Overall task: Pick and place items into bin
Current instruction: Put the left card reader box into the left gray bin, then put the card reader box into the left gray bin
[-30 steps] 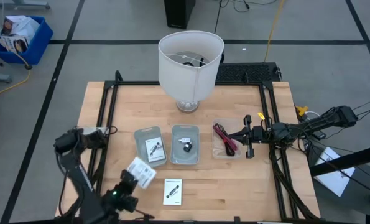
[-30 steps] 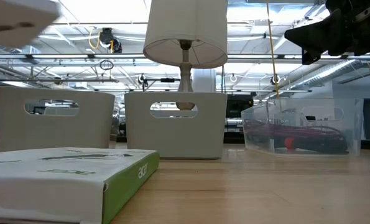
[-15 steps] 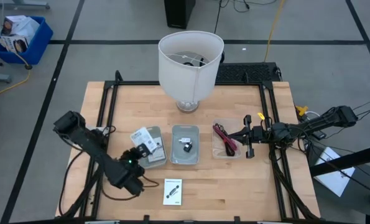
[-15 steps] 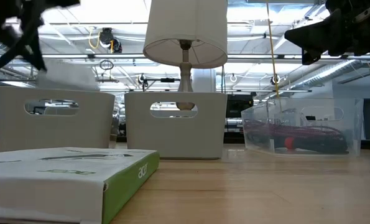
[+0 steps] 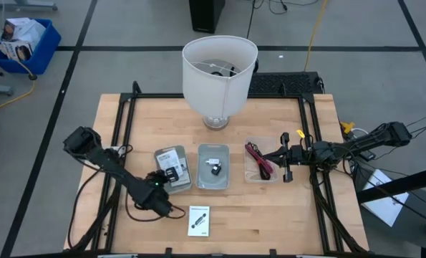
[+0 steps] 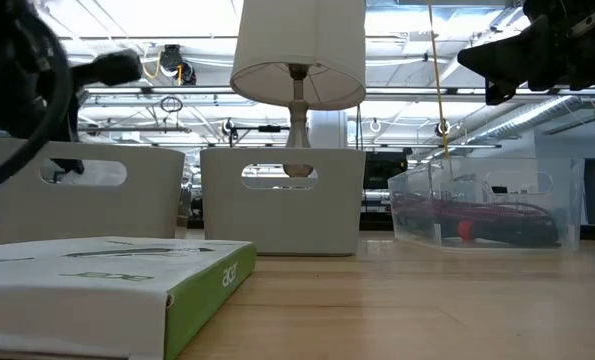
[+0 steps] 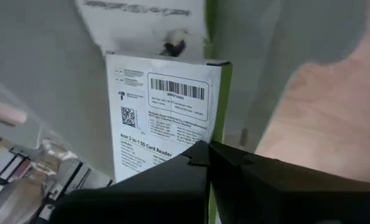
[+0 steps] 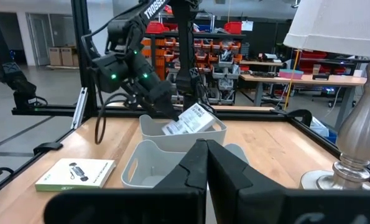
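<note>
White packet (image 7: pixel 166 118) w/ black print is going into the left grey bin (image 5: pixel 172 168), pinched by the left gripper (image 5: pixel 161 188). A second packet (image 5: pixel 198 220) is lying on the table (image 5: pixel 270 208), awaiting pickup. Right gripper (image 5: pixel 287 158), fingers pressed together, is waiting near the clear bin (image 5: pixel 260 163).

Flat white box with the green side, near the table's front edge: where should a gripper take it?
Come straight down and pinch the box across its narrow width, mid-length: it lies flat on the table, both long edges free. Left gripper, nearest, holds a packet now.
</note>
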Robot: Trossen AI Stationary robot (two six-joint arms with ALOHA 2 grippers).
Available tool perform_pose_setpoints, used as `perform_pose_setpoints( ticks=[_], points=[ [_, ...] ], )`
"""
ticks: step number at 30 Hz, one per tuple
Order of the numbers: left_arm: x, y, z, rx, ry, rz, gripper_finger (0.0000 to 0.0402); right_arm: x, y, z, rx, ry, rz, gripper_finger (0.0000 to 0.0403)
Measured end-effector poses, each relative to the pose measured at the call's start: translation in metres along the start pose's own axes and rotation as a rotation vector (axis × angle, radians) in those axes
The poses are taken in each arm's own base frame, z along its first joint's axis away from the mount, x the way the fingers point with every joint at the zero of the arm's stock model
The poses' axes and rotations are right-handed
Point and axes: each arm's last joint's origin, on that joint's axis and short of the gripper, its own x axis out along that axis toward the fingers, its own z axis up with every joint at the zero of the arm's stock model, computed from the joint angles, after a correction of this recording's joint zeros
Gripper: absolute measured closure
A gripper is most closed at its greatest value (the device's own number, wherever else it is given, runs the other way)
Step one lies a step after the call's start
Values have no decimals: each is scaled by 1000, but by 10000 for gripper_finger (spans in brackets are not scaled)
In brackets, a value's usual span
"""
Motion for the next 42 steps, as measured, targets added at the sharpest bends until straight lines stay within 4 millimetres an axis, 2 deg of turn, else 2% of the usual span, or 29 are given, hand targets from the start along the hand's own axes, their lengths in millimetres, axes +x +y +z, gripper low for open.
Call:
perform_pose_setpoints(
  ticks=[4,7,14,17,20,24,28,34,38,42],
  points=[
    [7,-4,3,17,-14,4,396,0,0,0,3,0,0,403],
    [9,-5,4,-9,-21,-3,378,0,0,0,4,1,0,403],
    [9,-6,3,-19,-16,-9,295,0,0,0,4,1,0,403],
    [9,-6,0,-30,39,33,261,0,0,0,4,1,0,403],
    [1,-4,-8,-32,133,92,237,0,0,0,4,1,0,403],
    [-26,2,-14,-65,162,139,223,0,0,0,-1,1,0,403],
    [-57,15,-2,-161,-10,210,233,0,0,0,-9,0,0,403],
    [-84,23,40,-173,-482,257,251,0,0,1,-33,-9,0,403],
    [-79,24,68,-205,-656,352,252,0,0,3,-49,-27,-2,403],
    [-62,31,90,-269,-738,459,252,0,0,5,-47,-50,-3,403]
  ],
)
